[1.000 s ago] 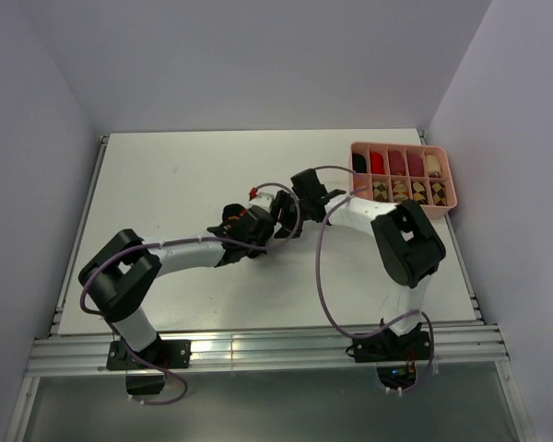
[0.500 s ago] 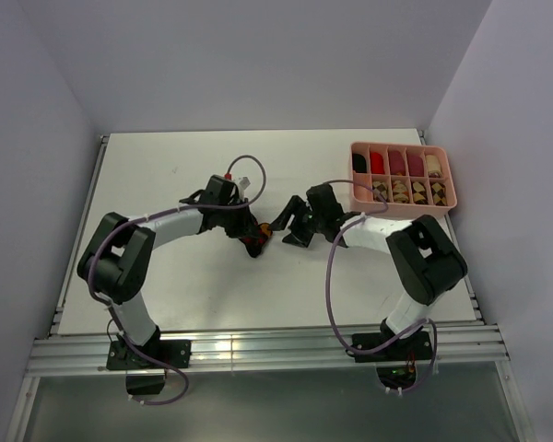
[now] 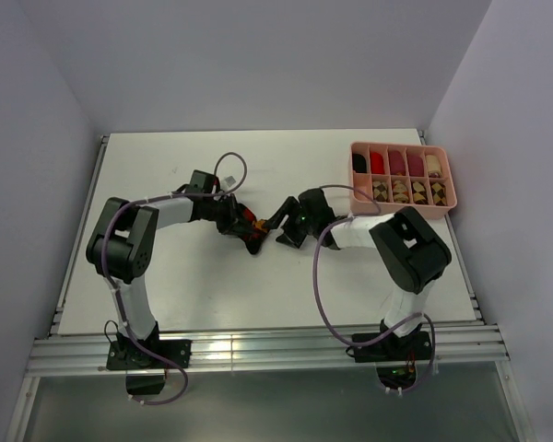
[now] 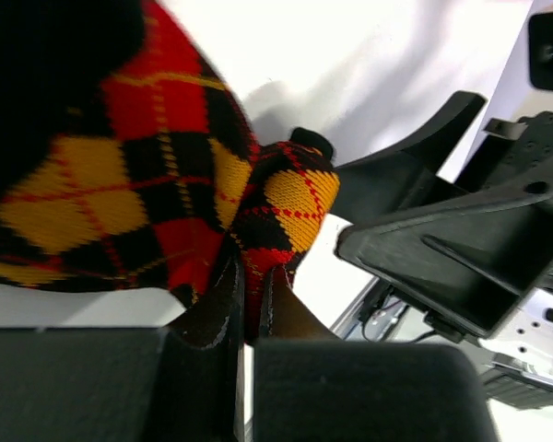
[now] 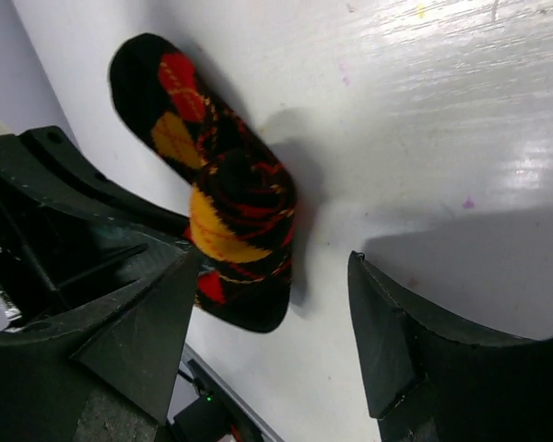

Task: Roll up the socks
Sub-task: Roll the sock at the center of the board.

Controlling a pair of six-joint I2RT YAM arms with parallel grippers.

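pinching the black, red and orange argyle fabric sock (image 4: 166,138) with my left gripper (image 4: 249,285), fingers clamped tight on a fold of its cloth. the sock is near the middle of the white table (image 3: 166,276), one end flat, the other bunched up. my right gripper (image 5: 272,308) sits just at its three o'clock, fingers spread wide, gripping nothing. the pink plastic divided tray (image 3: 447,184) stands at the sock's two o'clock, well apart.

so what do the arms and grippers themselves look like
Both arms are white tubes joined by chunky black joints, the left arm and right arm each trailing a looping purple-grey cable. The left gripper and right gripper are matt black plastic with flat, angular fingers.
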